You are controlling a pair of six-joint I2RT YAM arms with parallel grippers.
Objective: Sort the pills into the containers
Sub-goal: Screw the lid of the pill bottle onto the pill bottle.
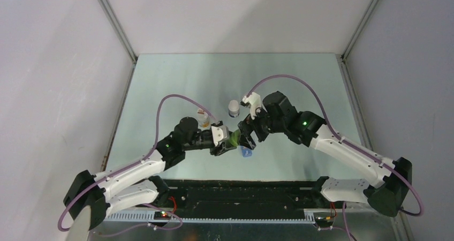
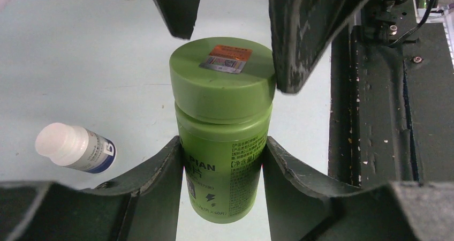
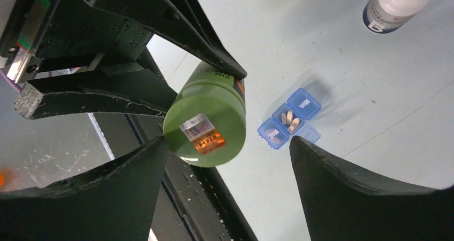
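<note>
Looking first at the pills (image 3: 289, 121), we see a few small pale tablets lying in one uncovered compartment of the blue pill box (image 3: 288, 122). A closed lid beside that compartment reads "Mon". The pill box lies flat on the table (image 1: 176, 85), near the middle of its near edge, between the two arms. How many of its other compartments are covered we cannot tell.

Just beside the pill box, on the side of the left arm, we find the green bottle (image 2: 222, 118) with its green cap (image 2: 222, 77) on and a small orange and silver sticker on top. The left claw (image 2: 222, 144) pinches this bottle around its body, one finger pressed to each side below the cap, holding it tilted so the cap faces the right arm.

The right claw (image 3: 229, 144) is spread wide around the cap end. One of its fingers sits just beside the rim of the cap, and we cannot tell whether it touches. The other stands well apart, with the pill box showing in the gap between them.

Farther from the near edge, toward the middle of the table, a white-capped bottle (image 1: 233, 108) stands by itself. A second small bottle (image 1: 202, 117) stands near it, toward the table's left edge, close behind the left arm's wrist.
</note>
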